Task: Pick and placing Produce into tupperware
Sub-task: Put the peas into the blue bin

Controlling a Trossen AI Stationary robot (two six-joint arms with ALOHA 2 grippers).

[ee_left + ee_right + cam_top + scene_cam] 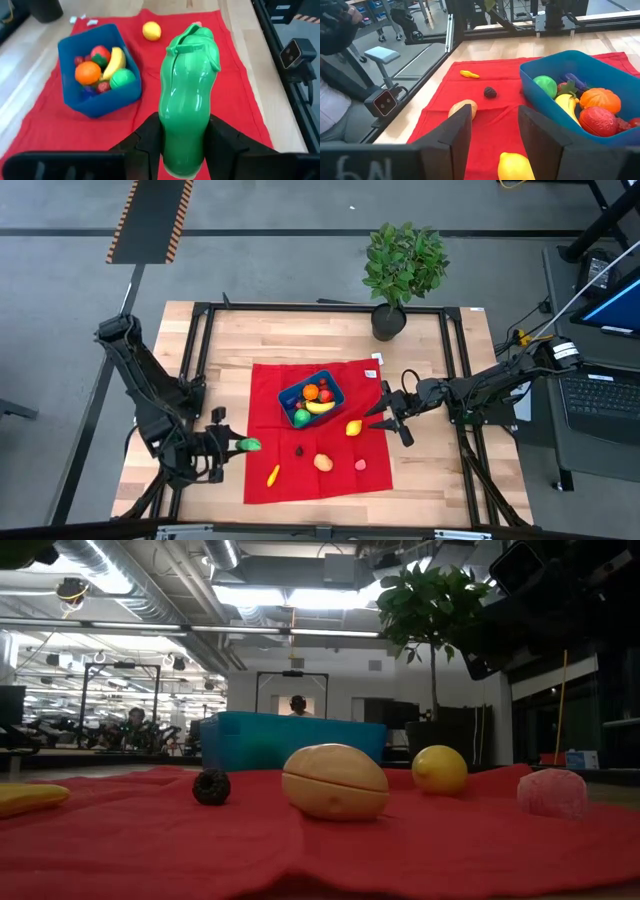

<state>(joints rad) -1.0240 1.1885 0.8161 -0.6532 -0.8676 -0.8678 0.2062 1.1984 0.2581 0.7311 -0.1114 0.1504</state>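
Red cloth (300, 470) covered the wooden bench (230, 350), and the blue rounded plastic tupperware (335, 393) sat near its far edge, holding some toy produce. Left of the cloth, the left end effector (232, 445) pinched a glossy green toy vegetable (187, 95). Right of the tupperware, the right end effector (492, 130) stood spread above a yellow toy lemon (515, 166).

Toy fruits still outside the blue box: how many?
6: lemon, dark berry, tan fruit, pink one and yellow pepper on the red cloth; a green vegetable in the left gripper.
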